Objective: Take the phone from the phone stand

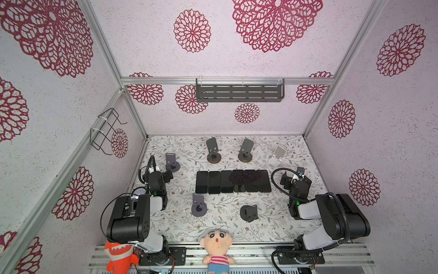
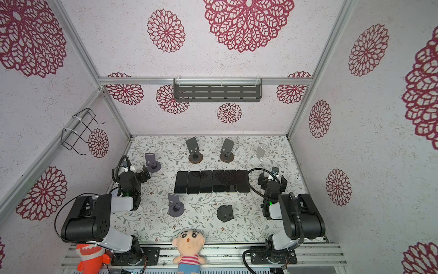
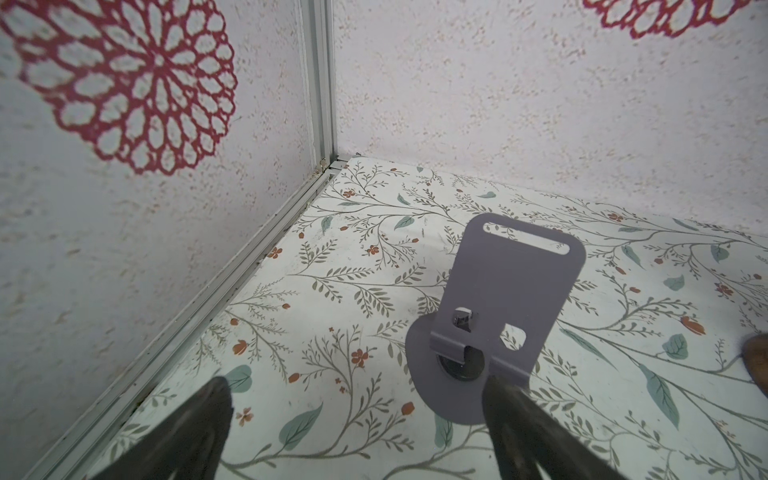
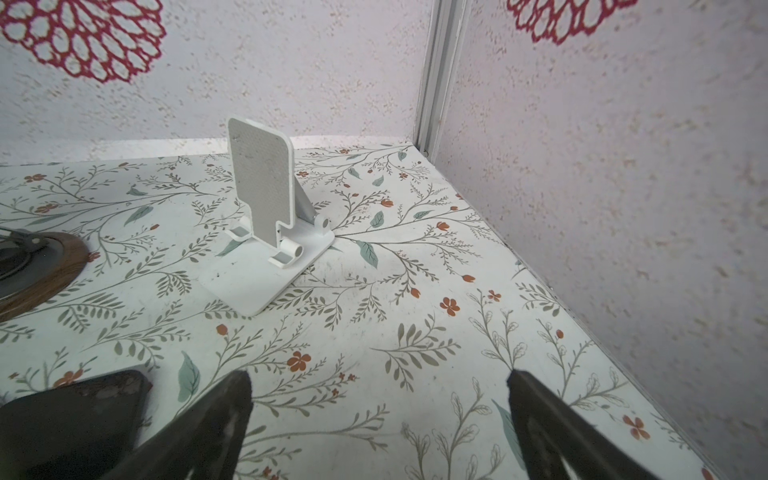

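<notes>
While 6 phones [image 1: 227, 181] lie flat, left pincer [image 3: 357, 384] and right pincer [image 4: 379, 377] stand wide.

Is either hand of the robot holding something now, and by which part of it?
Nothing is held. The left hand and the right hand are both open and empty.

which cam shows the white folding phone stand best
The right wrist view: the white folding phone stand is close, its textured back plate, hinge and flat base clear, with no phone on it. Both top views show it small, far back on the right. The left wrist view misses it.
</notes>
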`<action>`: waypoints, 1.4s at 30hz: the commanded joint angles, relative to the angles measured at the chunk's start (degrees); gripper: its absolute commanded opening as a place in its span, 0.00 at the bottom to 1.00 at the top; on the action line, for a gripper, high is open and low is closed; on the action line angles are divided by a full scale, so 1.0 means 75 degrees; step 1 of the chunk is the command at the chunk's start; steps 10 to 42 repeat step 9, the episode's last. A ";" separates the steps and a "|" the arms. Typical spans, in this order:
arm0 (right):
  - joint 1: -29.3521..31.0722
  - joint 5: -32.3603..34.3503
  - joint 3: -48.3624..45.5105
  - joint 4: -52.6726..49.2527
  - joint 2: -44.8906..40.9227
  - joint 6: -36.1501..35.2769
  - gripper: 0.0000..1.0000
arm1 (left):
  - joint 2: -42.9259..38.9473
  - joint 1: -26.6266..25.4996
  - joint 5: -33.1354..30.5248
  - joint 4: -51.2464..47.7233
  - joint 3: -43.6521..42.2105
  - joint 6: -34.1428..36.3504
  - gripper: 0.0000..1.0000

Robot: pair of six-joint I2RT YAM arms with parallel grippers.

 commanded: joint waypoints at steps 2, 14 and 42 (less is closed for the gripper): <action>-0.0026 0.0103 0.0054 0.0348 -0.0042 0.0143 0.99 | -0.0044 0.0046 0.0077 0.0140 0.0045 0.0023 0.97; -0.0025 0.0055 0.0044 0.0342 -0.0050 0.0119 0.99 | -0.0044 0.0048 0.0071 0.0153 0.0050 0.0016 0.97; -0.0025 0.0055 0.0044 0.0342 -0.0050 0.0119 0.99 | -0.0044 0.0048 0.0071 0.0153 0.0050 0.0016 0.97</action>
